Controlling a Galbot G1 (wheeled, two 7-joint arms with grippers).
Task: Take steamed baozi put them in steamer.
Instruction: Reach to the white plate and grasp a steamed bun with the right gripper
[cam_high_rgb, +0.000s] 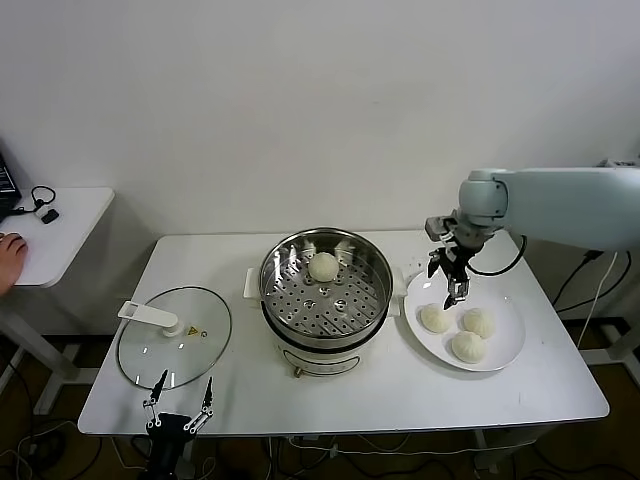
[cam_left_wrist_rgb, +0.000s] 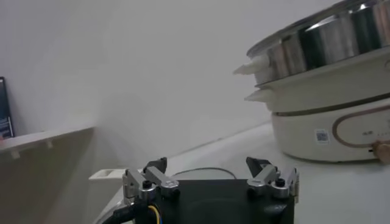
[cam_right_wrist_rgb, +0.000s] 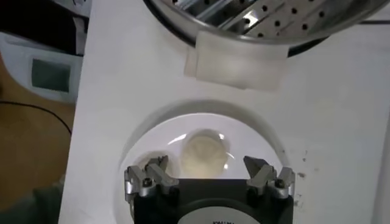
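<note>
The steel steamer (cam_high_rgb: 325, 290) stands mid-table with one baozi (cam_high_rgb: 323, 266) on its perforated tray. Three more baozi (cam_high_rgb: 435, 318) (cam_high_rgb: 478, 322) (cam_high_rgb: 468, 346) lie on a white plate (cam_high_rgb: 500, 300) to its right. My right gripper (cam_high_rgb: 455, 290) hangs open just above the plate's far left part, over the nearest bun. In the right wrist view a baozi (cam_right_wrist_rgb: 204, 155) lies on the plate (cam_right_wrist_rgb: 140, 152) between the spread fingers of that gripper (cam_right_wrist_rgb: 207, 167), untouched; the steamer's rim (cam_right_wrist_rgb: 256, 24) is beyond. My left gripper (cam_high_rgb: 183, 385) (cam_left_wrist_rgb: 210, 167) waits open at the table's front left.
A flat glass lid (cam_high_rgb: 175, 350) with a white handle lies left of the steamer, just behind the left gripper. The steamer's white side handle (cam_right_wrist_rgb: 237, 61) juts toward the plate. A small side table (cam_high_rgb: 60, 230) stands at the far left. The steamer's side (cam_left_wrist_rgb: 329, 91) shows at the upper right of the left wrist view.
</note>
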